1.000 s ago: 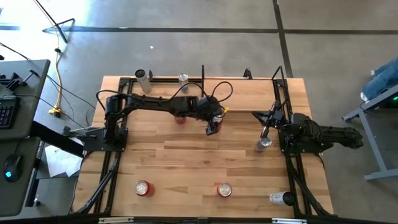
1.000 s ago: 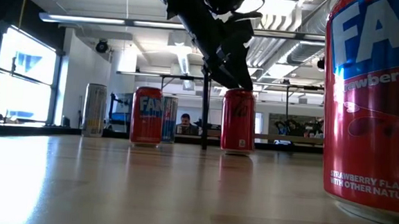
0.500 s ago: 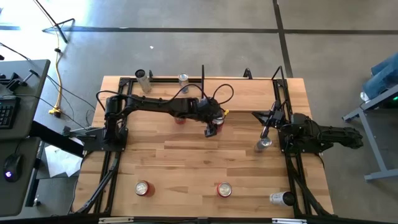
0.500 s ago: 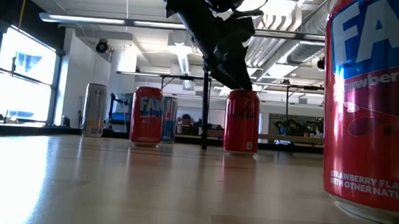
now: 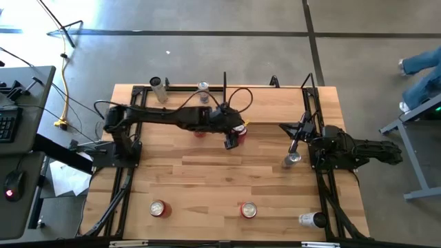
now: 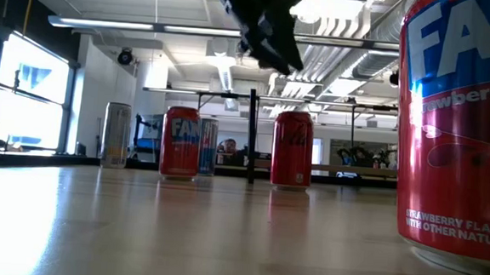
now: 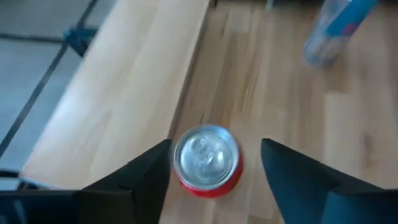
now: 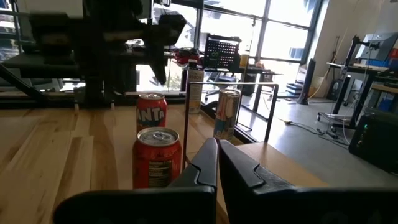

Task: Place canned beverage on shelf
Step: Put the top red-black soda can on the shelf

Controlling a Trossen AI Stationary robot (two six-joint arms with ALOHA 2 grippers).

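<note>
A red can (image 7: 207, 158) stands upright at the near left corner of the pale shelf (image 5: 269, 107), beside a black post (image 6: 251, 138). Whether its base is on the panel (image 7: 124, 93) or on the slatted tabletop, I cannot tell. My left gripper (image 7: 216, 146) hangs open above the can. Its two fingers stand on either side of the can's silver top with a gap on both sides. In the low view the gripper (image 6: 272, 50) is well clear of the can (image 6: 293, 149). My right gripper (image 8: 217, 149) rests shut at the table's right side.
A red Fanta can (image 5: 200, 132) stands just left of the one below my left gripper. Two silver cans (image 5: 203, 87) (image 5: 157, 84) stand at the far edge. Another can (image 5: 293, 160) stands by my right arm. Two red cans (image 5: 159, 208) (image 5: 248, 209) and a lying can (image 5: 311, 220) are near the front.
My left gripper has risen from the top of the red can and now hangs clear above it. The can stays standing upright in about the same place.
</note>
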